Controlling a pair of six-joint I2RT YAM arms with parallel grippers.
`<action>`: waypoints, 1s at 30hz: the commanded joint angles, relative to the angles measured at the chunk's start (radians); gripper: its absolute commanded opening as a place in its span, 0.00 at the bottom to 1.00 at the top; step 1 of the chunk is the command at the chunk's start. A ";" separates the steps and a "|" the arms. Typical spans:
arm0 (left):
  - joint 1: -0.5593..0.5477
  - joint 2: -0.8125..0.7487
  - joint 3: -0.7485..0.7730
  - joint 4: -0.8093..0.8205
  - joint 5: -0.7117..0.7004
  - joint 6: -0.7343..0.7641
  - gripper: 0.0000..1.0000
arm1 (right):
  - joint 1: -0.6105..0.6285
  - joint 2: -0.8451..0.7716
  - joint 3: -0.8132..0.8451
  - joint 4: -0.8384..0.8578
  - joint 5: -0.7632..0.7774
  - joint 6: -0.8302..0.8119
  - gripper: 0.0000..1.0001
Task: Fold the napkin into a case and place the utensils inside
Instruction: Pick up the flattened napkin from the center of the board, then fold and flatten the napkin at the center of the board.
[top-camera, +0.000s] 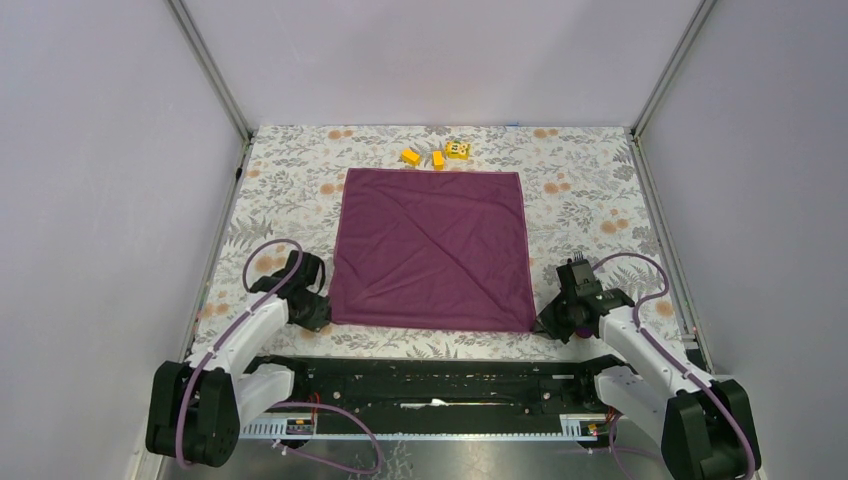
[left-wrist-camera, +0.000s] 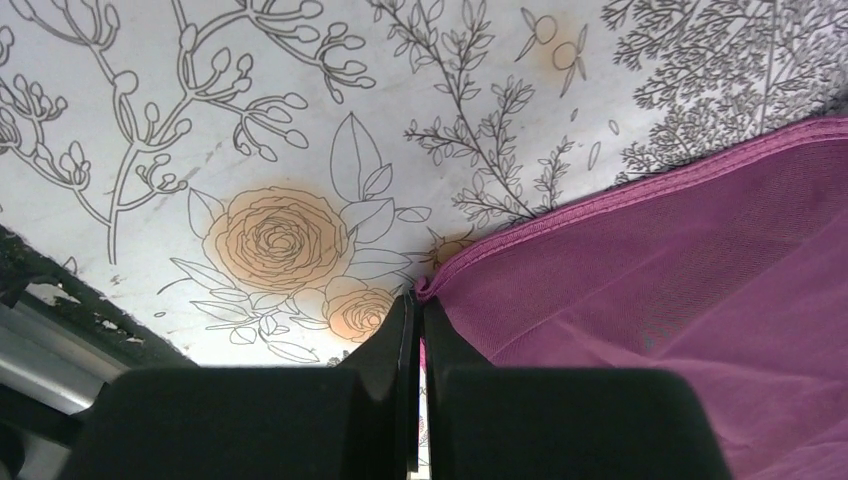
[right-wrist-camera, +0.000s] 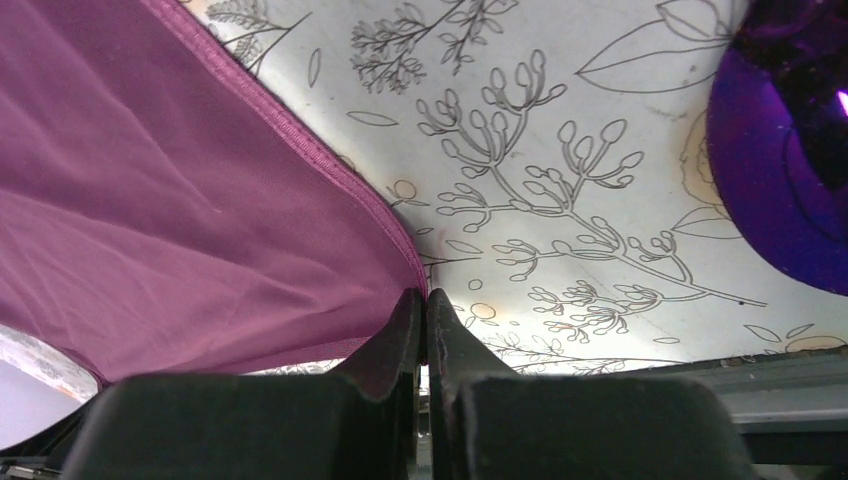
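The plum-purple napkin (top-camera: 430, 245) lies spread flat as a square on the floral tablecloth, with no case formed. My left gripper (top-camera: 325, 318) is at its near left corner. In the left wrist view the left gripper (left-wrist-camera: 418, 300) is shut, with the corner of the napkin (left-wrist-camera: 680, 270) pinched between its tips. My right gripper (top-camera: 545, 325) is at the near right corner. In the right wrist view the right gripper (right-wrist-camera: 424, 296) is shut on the hem of the napkin (right-wrist-camera: 150, 200). A glossy dark purple utensil (right-wrist-camera: 780, 170) lies to the right of it, only partly in view.
Three small yellow blocks (top-camera: 437, 155) lie just beyond the napkin's far edge. The black rail (top-camera: 430, 375) carrying the arm bases runs along the near edge. Grey walls and metal posts close in the left, right and back sides.
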 joint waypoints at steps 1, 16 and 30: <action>0.012 -0.046 0.026 0.030 -0.035 0.070 0.00 | -0.002 -0.031 0.009 0.028 -0.022 -0.056 0.00; 0.012 -0.304 0.591 0.064 0.040 0.457 0.00 | -0.001 -0.195 0.460 0.245 -0.201 -0.370 0.00; 0.011 -0.340 1.093 0.220 0.077 0.649 0.00 | -0.001 -0.289 0.918 0.333 -0.349 -0.339 0.00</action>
